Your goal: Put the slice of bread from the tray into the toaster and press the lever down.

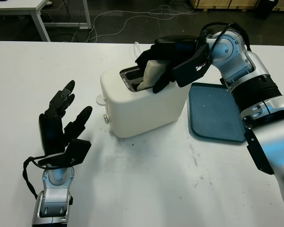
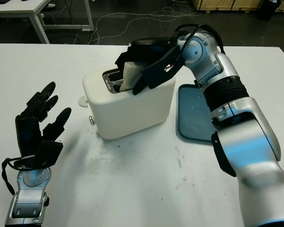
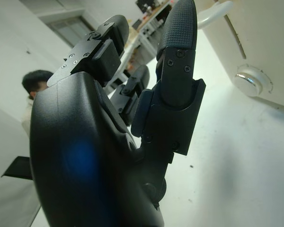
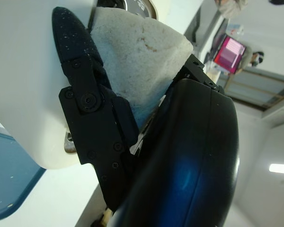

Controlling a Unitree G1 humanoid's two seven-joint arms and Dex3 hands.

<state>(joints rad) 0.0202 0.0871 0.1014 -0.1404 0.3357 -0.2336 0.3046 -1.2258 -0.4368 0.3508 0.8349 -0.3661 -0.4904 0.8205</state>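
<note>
Already the slice of bread (image 1: 150,74) is off the tray (image 1: 213,113) and sits at the mouth of the toaster (image 1: 142,106), its lower edge dipping toward the slot (image 1: 132,75) while most of the pale slab stands above the top of the white body, tilted rather than upright. By my reading the pick-up and the carry are done, the insertion is only partly made, and the lever is not yet pressed; I cannot make out the lever itself, only a small round knob (image 1: 106,119) on the toaster's end face, which may or may not belong to it. The right hand (image 1: 168,59) is curled around the bread over the toaster's top, one black finger (image 4: 78,80) lying along the slice's face on the toaster side and the palm shell backing it on the other, so the slice is pinched between them. What remains, as I judge it, is to square the slice with the slot, let it drop, and then push the lever down. The left hand (image 1: 61,125) is open and holds nothing, raised above the white table (image 1: 146,189) near the toaster's knob end, clear of it. The blue tray lies bare just beside the toaster on the far side from that hand.
</note>
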